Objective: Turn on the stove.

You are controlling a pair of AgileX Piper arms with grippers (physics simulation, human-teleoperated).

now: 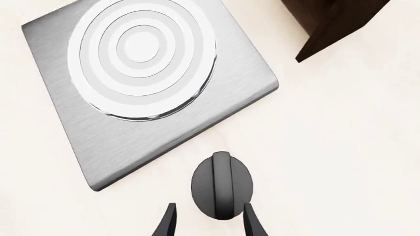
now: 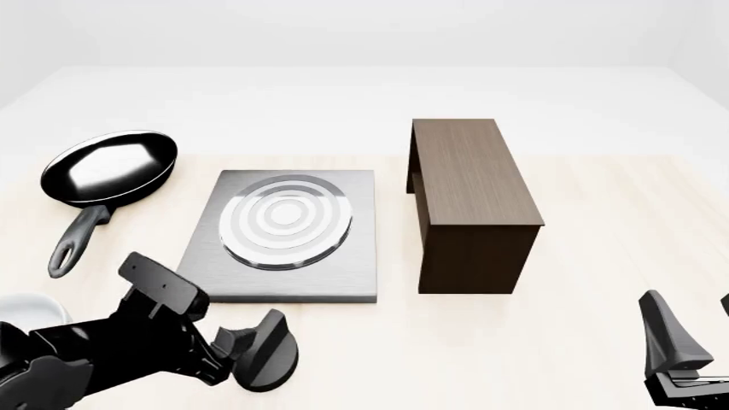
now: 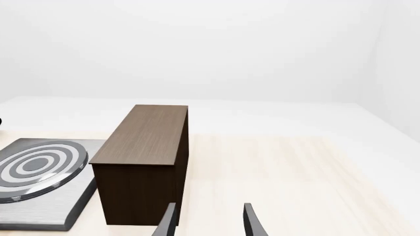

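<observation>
Hovering over the knob [image 1: 222,187] beside stove [image 2: 290,237], left fingers [image 1: 167,223] spread, right fingers [image 3: 250,221] spread.

My left gripper [image 1: 208,221] is reaching low from the left side with its jaws parted, one finger [image 1: 168,222] on either side of the knob [image 1: 222,186], which sits just ahead of the tips and partly between them without my being able to tell if they touch it. My right gripper [image 3: 208,221] is parked well off to the right, fingers [image 3: 251,221] spread apart and nothing between them, its arm barely showing at the near edge.
</observation>
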